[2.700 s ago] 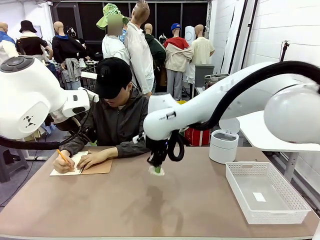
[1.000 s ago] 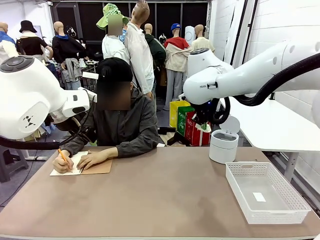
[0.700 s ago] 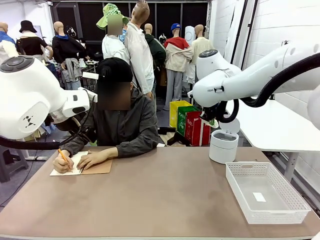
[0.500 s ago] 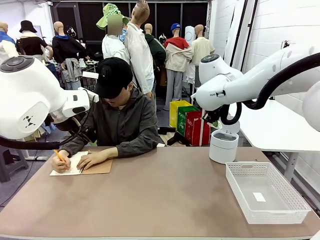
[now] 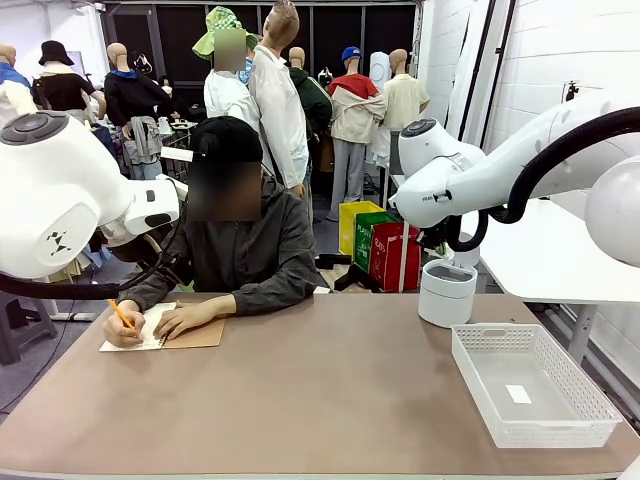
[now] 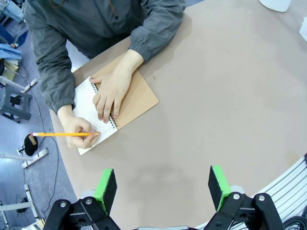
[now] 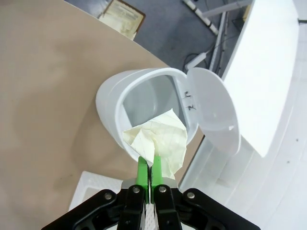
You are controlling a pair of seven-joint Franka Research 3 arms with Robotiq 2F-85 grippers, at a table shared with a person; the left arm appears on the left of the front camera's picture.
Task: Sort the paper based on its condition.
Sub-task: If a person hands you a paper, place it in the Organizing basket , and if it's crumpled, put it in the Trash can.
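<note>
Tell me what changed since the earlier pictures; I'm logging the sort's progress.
The right tool, shut on the crumpled white paper wad, swung from over mid-table rightward and up to above the open round white bin. Nothing was let go. The left tool, white plastic basket and person writing in the tan notebook stayed put.

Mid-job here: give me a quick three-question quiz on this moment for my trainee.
1. True or false: the right gripper is shut on a crumpled paper.
2. That paper hangs over: A) the white basket, B) the open white bin, C) the notebook.
3. Fill in: the left gripper is ____.
Key: 1 true; 2 B; 3 open.
</note>
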